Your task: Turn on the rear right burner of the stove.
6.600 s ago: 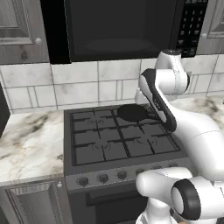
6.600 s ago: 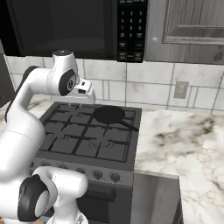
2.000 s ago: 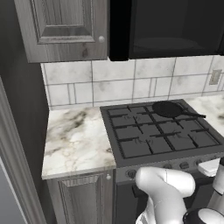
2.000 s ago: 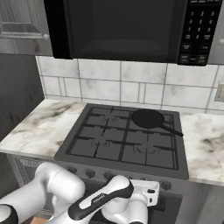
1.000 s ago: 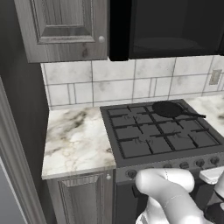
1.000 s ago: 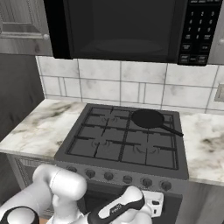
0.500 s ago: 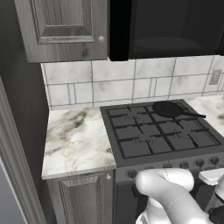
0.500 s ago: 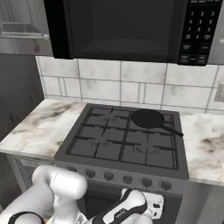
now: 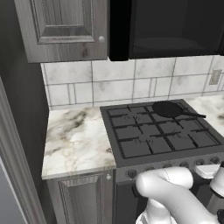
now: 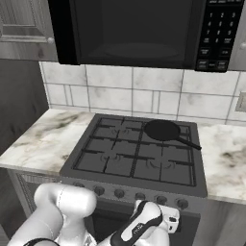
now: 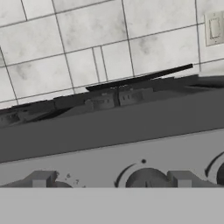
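The stove is a dark grey gas range with black grates and a row of round knobs on its front panel. A black frying pan sits over the rear right burner, hiding it; grate bars show beside the pan. In the left base view the pan lies at the stove's far right. My white hand hangs low in front of the knob panel. In the hand view my gripper is open, level with the panel, with one knob between the fingertips.
Marble counters flank the stove on the left and the right. A black microwave hangs above, with a tiled wall behind. My white arm folds low in front of the oven. A grey cabinet hangs at upper left.
Since the earliest frames the base has shifted and the arm has come down from over the grates to the knob panel. Over the last second the hand has risen slightly.
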{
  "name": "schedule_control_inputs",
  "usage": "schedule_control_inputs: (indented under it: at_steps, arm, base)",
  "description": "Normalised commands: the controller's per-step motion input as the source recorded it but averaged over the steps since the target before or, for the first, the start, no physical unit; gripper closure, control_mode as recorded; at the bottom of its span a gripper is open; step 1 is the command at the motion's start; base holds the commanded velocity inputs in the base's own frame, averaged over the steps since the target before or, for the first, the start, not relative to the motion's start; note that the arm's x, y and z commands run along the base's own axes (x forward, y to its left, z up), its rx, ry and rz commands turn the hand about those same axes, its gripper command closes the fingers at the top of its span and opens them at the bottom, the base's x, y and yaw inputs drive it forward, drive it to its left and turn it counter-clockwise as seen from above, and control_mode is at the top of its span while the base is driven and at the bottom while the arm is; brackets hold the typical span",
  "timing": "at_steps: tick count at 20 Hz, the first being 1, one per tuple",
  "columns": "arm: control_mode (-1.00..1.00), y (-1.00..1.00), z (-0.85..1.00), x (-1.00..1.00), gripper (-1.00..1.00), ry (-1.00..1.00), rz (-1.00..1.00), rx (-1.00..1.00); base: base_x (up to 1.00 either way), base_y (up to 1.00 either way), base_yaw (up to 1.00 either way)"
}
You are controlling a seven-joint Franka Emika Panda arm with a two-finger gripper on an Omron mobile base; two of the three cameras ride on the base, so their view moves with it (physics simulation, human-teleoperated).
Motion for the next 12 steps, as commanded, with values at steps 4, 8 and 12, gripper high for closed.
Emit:
schedule_control_inputs:
  at_steps: [4,8,12]
  arm:
    - [-1.00,0.00,-0.24,0.26,-1.00,0.00,0.00,0.04]
    - [-1.00,0.00,-0.26,0.22,-1.00,0.00,0.00,0.04]
    - [-1.00,-0.04,-0.23,0.24,-1.00,0.00,0.00,0.05]
  base:
    - [0.00,0.00,0.00]
    - [0.00,0.00,0.00]
    - [0.00,0.00,0.00]
